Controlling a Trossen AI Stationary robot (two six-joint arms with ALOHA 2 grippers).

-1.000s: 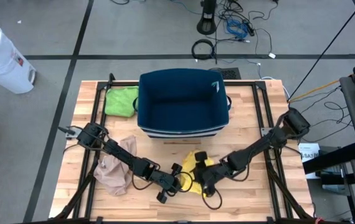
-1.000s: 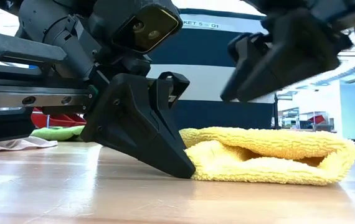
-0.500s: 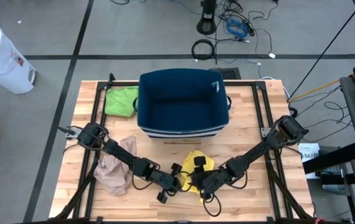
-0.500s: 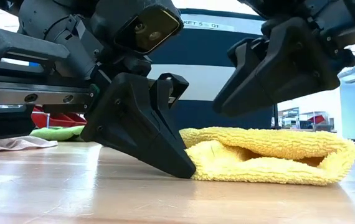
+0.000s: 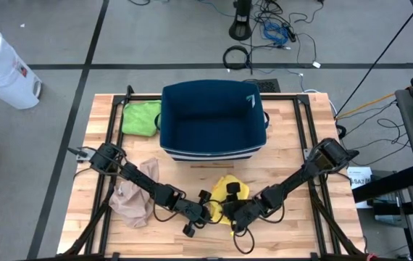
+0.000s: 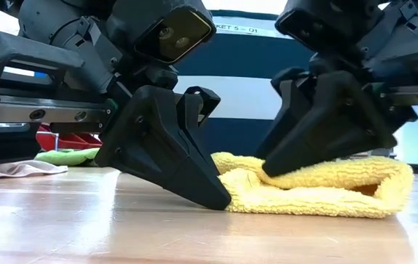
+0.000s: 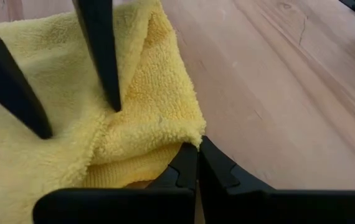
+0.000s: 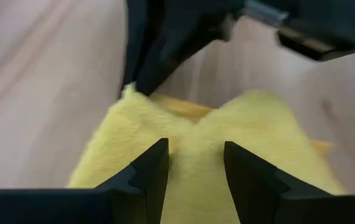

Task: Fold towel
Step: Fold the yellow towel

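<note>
One yellow towel [image 5: 230,194] lies folded on the near middle of the desk [image 5: 293,152]. The left claw [image 7: 193,167] is pinched closed on its edge. The right claw [image 8: 194,163], fingers parted, presses on top. Behind stand one blue bin [image 5: 212,119], one green cloth [image 5: 141,117], and one tan cloth [image 5: 135,194].

Towel [image 5: 230,190] largely masked overhead by right gripper [image 5: 234,211], its corner lost behind left gripper [image 6: 220,198]; right wrist view blurred; basket [image 6: 268,81] mostly blocked at table level.
</note>
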